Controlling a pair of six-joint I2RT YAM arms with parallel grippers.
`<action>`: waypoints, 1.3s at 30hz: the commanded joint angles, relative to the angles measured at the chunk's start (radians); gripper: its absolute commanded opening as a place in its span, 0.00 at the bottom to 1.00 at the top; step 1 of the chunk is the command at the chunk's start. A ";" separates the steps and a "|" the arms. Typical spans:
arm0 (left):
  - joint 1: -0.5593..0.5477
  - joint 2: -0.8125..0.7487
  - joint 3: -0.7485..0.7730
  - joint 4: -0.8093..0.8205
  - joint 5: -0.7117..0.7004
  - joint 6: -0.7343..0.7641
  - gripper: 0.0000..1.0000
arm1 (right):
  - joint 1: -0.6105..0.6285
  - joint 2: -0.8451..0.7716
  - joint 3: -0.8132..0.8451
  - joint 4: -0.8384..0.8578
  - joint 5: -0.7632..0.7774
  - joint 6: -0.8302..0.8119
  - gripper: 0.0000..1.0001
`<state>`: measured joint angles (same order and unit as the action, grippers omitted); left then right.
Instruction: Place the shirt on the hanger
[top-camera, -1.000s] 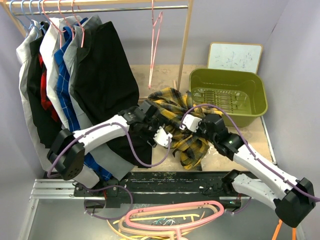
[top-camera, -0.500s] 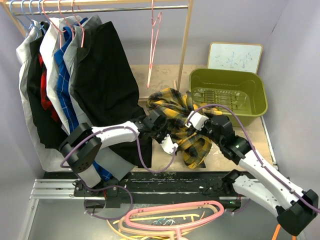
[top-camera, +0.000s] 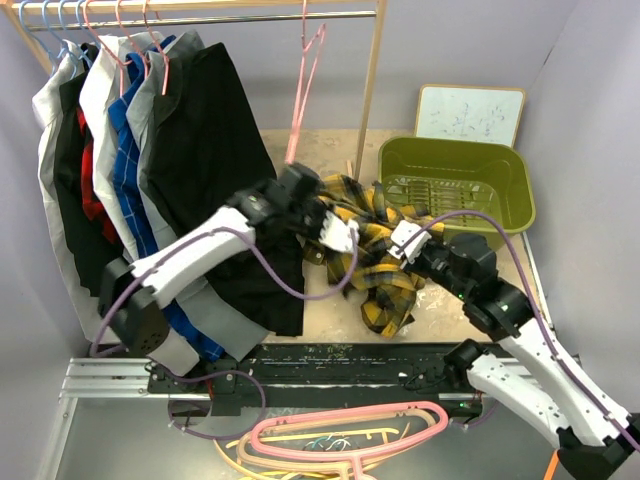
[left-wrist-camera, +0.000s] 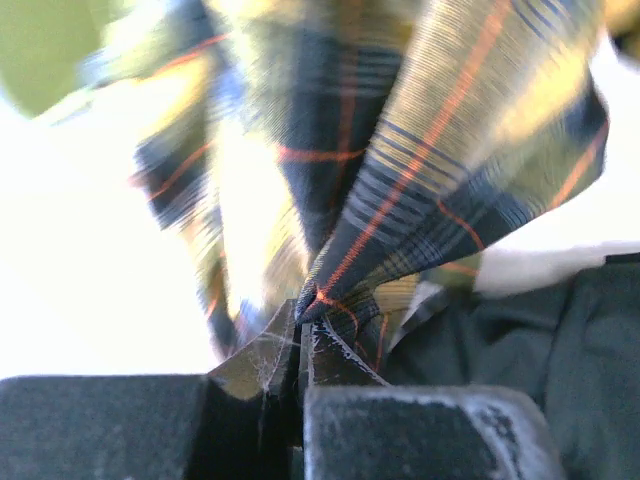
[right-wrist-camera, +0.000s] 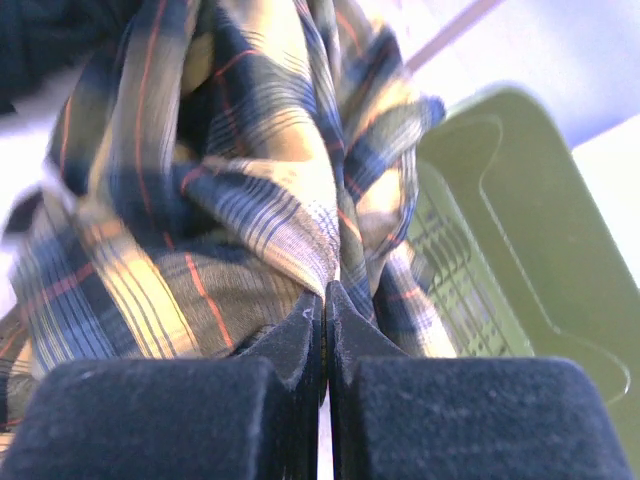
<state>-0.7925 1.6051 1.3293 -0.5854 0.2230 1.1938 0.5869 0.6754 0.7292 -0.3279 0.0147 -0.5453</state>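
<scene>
The yellow and black plaid shirt (top-camera: 378, 278) hangs bunched between my two grippers above the table, its lower part drooping toward the near edge. My left gripper (top-camera: 347, 237) is shut on a fold of the shirt (left-wrist-camera: 440, 150) at its left side; the plaid cloth comes straight out of the closed jaws (left-wrist-camera: 303, 325). My right gripper (top-camera: 399, 240) is shut on another fold of the shirt (right-wrist-camera: 230, 200) at its right side (right-wrist-camera: 325, 297). The thin pink wire hanger (top-camera: 305, 95) hangs bare on the rail, above and behind the left gripper.
Several garments (top-camera: 190, 150) hang on the rail at the left, a black one close beside my left arm. A wooden post (top-camera: 368, 95) stands behind the shirt. A green basin (top-camera: 505, 190) and a whiteboard (top-camera: 470, 113) sit at the right. A thick pink hanger (top-camera: 350, 432) lies below the bases.
The left gripper has shut on the shirt and lifted up and back toward the rail. The right arm has moved up with its fold.
</scene>
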 joint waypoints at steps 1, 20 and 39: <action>0.123 -0.163 0.195 -0.339 0.184 -0.133 0.00 | -0.007 -0.023 0.099 0.024 -0.177 0.034 0.00; 0.161 -0.288 0.809 -0.782 0.234 -0.186 0.00 | -0.006 0.220 0.707 0.075 -0.500 0.135 0.00; 0.183 -0.218 0.881 -0.420 -0.227 -0.272 0.00 | -0.006 0.580 0.920 0.218 -0.609 0.657 0.00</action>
<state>-0.6285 1.3674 2.5267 -1.2011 0.1432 0.9405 0.5865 1.2362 1.7931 -0.1696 -0.5404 -0.0086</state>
